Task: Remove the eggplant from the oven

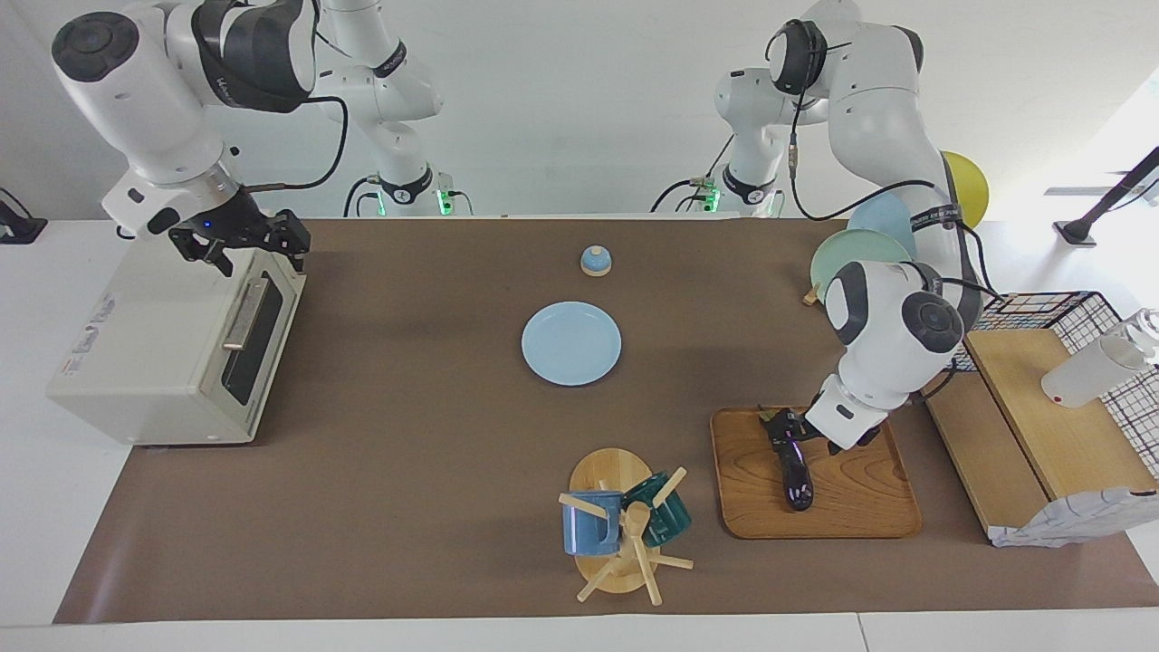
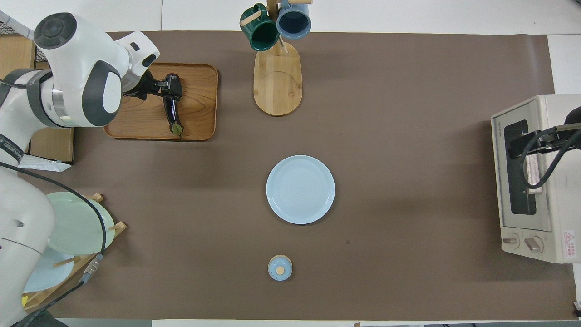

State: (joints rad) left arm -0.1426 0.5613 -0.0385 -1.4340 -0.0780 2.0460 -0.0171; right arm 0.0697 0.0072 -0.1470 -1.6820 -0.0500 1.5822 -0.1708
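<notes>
Left hand [image 1: 786, 431] is just above the wooden tray [image 1: 851, 507] at the left arm's end of the tabletop [image 1: 407, 435], fingers open above the eggplant [image 1: 796, 473]. The eggplant lies flat on the tray, lengthwise toward and away from the robots, stem cap at the end nearer to them.

Right hand [image 1: 249, 246] hangs over the top front edge of the oven [image 1: 163, 362] at the right arm's end; its fingers are spread. The oven door appears closed.

A blue plate [image 1: 571, 343] sits mid-tabletop, well apart from both hands. A mug rack [image 1: 625, 534] stands beside the tray.
</notes>
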